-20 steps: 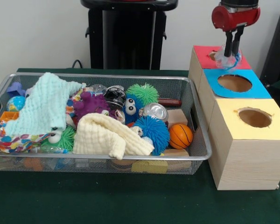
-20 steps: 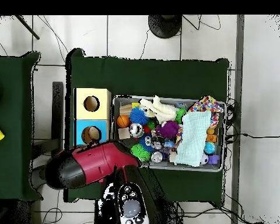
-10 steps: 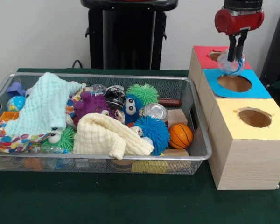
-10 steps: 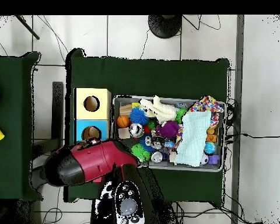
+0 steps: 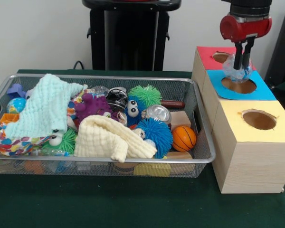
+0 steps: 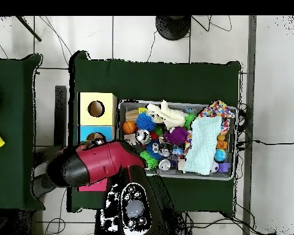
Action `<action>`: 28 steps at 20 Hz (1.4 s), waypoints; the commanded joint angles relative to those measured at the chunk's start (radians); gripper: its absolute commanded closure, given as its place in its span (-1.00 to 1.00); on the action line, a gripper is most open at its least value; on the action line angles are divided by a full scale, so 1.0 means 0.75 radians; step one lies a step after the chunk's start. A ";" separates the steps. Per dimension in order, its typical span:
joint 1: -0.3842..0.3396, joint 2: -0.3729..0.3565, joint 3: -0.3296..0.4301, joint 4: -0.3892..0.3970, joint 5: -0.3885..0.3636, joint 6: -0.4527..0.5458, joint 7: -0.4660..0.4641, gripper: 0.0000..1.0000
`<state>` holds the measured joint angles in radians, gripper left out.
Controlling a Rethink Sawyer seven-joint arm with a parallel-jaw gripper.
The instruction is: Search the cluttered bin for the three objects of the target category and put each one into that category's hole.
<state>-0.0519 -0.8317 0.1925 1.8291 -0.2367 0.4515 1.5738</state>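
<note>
a: where's the gripper [image 5: 242, 61] right now?
b: at the far right, hanging over the blue-topped box [image 5: 263, 90]. its two dark fingers [image 5: 237, 56] are pinching a clear crumpled plastic thing [image 5: 234, 70], which sits just above the far rim of the blue box's round hole [image 5: 239, 85].
a: so the plastic thing is off the boxes?
b: it looks lifted, held between the fingers, though whether it brushes the rim i cannot tell. the red-topped box [image 5: 206, 54] is behind it, and the yellow-topped box [image 5: 249, 142] is nearest, all three in a row touching each other.
a: and the bin?
b: the wire mesh bin [image 5: 99, 164] sits to the left, just beside the boxes, on the green table cover [image 5: 109, 204]. it's packed: a pale green cloth [image 5: 42, 107] at the left, a cream cloth [image 5: 107, 137] near the front, a blue spiky ball [image 5: 156, 133], a small basketball [image 5: 184, 138], a crushed can [image 5: 157, 113], a green spiky ball [image 5: 146, 95] at the far side.
a: from above?
b: the red arm [image 6: 94, 168] covers the red box mostly, the gripper is hidden beneath it.
</note>
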 commanded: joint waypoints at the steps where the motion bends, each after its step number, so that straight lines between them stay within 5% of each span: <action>1: 0.024 0.138 -0.052 -0.115 0.022 -0.066 0.265 1.00; 12: 0.051 0.190 -0.090 -0.127 0.036 -0.128 0.260 1.00; 13: 0.058 0.194 -0.097 -0.132 0.039 -0.126 0.254 -1.00; 28: 0.006 0.074 -0.059 -0.079 0.096 0.022 0.184 -1.00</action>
<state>-0.0130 -0.7398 0.1316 1.7640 -0.2118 0.3832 1.5738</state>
